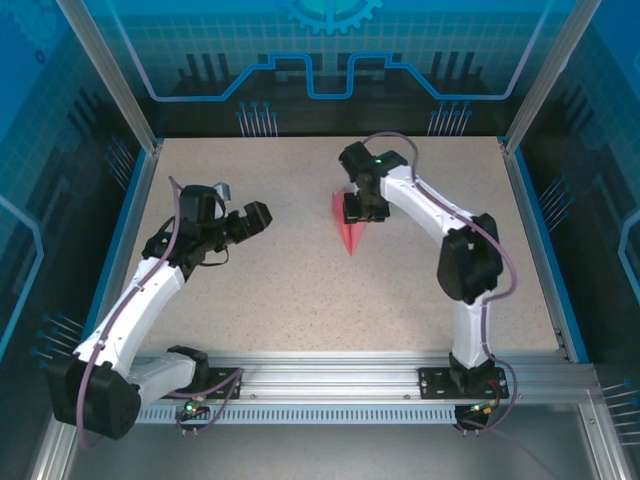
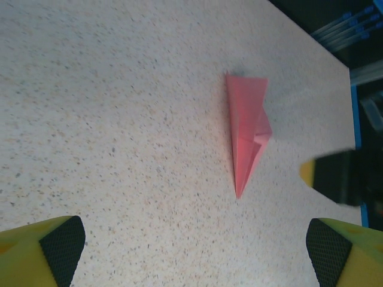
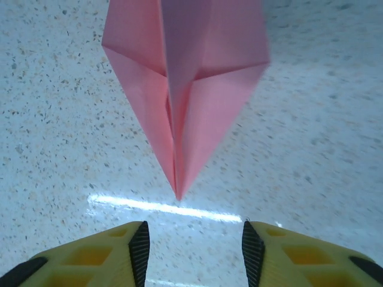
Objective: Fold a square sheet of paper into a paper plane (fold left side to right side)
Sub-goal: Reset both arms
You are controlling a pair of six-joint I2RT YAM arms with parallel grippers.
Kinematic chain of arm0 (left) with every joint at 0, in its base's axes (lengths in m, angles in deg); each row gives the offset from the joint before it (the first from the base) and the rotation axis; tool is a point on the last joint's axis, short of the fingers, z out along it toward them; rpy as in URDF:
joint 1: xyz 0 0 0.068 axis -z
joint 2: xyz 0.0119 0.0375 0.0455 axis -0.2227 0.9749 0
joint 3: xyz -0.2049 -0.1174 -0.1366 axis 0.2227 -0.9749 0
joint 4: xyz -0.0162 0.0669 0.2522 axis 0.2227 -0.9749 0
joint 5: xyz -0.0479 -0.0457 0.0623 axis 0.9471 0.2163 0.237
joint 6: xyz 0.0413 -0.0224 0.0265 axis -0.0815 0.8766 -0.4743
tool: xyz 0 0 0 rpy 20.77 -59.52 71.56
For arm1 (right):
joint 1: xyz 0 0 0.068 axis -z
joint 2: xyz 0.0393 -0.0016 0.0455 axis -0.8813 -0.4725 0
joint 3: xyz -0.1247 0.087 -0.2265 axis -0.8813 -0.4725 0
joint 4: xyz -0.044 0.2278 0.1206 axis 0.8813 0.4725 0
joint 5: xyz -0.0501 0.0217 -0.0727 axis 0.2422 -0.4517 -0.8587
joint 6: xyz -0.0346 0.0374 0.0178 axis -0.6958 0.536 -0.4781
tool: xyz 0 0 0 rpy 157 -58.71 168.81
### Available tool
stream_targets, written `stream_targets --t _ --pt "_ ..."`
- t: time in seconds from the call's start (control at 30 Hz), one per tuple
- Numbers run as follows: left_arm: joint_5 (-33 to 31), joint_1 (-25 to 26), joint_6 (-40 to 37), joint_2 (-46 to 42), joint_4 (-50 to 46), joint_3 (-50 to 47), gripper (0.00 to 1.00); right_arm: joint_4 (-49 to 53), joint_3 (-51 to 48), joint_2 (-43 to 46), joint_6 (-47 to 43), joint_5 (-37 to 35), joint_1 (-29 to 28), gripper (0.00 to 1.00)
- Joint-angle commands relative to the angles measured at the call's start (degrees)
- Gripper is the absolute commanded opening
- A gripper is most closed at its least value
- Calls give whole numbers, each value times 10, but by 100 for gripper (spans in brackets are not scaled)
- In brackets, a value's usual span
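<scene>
The salmon-pink paper plane (image 1: 348,225) lies on the speckled table as a narrow dart, its point toward the near edge. My right gripper (image 1: 360,208) hovers at the plane's wide end. In the right wrist view the plane (image 3: 185,89) shows its centre crease and layered flaps. Its tip stops just ahead of my right gripper (image 3: 194,245), whose jaws stand apart with nothing between them. My left gripper (image 1: 258,215) is open to the left of the plane, well clear of it. In the left wrist view the plane (image 2: 246,134) lies ahead of my left gripper (image 2: 194,251).
The table (image 1: 300,290) is walled by blue rails on the left (image 1: 125,240) and right (image 1: 535,240). An aluminium rail (image 1: 330,375) carries both arm bases at the near edge. The right gripper's dark finger with a yellow tip (image 2: 335,176) shows at the right of the left wrist view.
</scene>
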Motion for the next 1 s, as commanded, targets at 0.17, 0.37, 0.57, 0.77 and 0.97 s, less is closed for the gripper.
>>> stream_targets --t 0.17,0.37,0.57,0.77,0.97 --pt "-239 -28 -15 -47 76 -49 99 -134 -209 235 -84 -111 34 74" --pt "-340 -29 -105 -81 239 -160 99 -256 -387 356 -103 -135 113 100" --pt "-382 -30 -222 -30 309 -194 99 -427 -554 428 -104 -120 211 100" --pt "-340 -32 -306 43 450 -241 99 -683 -700 420 -184 -91 260 100" --pt "-273 -34 -358 119 584 -279 99 -860 -737 348 -222 -46 270 100"
